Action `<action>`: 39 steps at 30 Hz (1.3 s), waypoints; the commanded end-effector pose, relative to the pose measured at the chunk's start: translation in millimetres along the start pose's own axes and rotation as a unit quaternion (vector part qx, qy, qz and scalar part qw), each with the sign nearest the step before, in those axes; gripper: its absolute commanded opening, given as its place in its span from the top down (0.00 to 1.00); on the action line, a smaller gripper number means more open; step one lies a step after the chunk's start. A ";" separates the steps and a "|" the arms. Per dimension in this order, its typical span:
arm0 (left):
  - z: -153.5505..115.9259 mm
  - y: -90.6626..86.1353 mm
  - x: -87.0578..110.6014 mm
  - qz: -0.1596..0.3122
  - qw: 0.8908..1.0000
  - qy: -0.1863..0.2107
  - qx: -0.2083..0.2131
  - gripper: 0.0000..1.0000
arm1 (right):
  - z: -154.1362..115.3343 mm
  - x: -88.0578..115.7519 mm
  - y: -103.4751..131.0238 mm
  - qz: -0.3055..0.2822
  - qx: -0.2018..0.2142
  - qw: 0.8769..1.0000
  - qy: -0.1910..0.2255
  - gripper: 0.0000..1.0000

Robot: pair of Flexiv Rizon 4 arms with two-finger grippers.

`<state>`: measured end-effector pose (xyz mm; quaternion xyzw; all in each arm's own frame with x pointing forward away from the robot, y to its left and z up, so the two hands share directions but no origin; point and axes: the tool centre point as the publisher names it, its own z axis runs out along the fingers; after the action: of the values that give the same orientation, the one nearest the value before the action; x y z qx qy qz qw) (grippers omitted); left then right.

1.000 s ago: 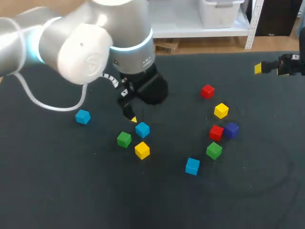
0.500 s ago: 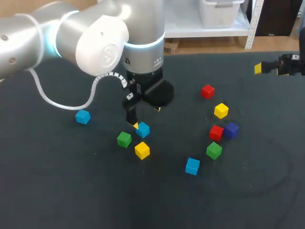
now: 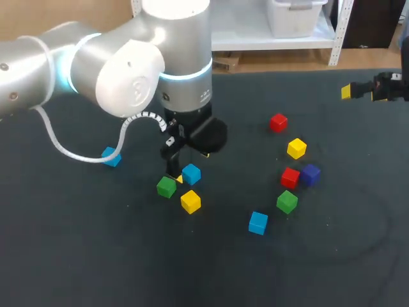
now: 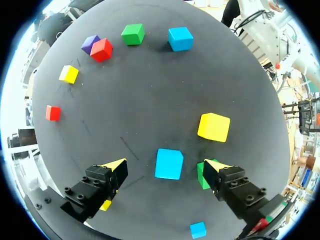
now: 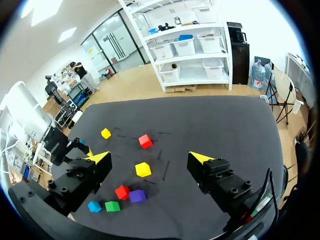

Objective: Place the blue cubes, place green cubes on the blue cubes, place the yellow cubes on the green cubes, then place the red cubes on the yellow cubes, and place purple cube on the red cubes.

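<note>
Between the wide-spread fingers of the left gripper [image 4: 164,169] sits a blue cube [image 4: 168,163], flat on the black table [image 3: 96,256] and touched on neither side; the jaws stand well past its faces and hold nothing. A green cube [image 4: 201,176] lies just beside one finger; a yellow cube [image 4: 214,127] lies near, ahead. A good grasp, I'd judge, means lowering squarely so that finger slips between blue and green without nudging either, then closing on opposite faces; the right gripper [image 5: 149,159] hangs open and empty, well apart.
</note>
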<state>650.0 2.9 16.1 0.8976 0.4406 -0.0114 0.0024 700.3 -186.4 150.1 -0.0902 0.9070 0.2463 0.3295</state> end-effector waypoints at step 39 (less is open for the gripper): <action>17.2 11.1 6.6 0.009 1.000 -0.008 -0.004 0.56 | 0.3 0.1 0.8 0.000 0.002 1.000 0.000 0.00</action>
<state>660.2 1.9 0.3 0.9009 0.4336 -0.0151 0.0116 700.3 -186.4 150.1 -0.0902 0.9070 0.2463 0.3295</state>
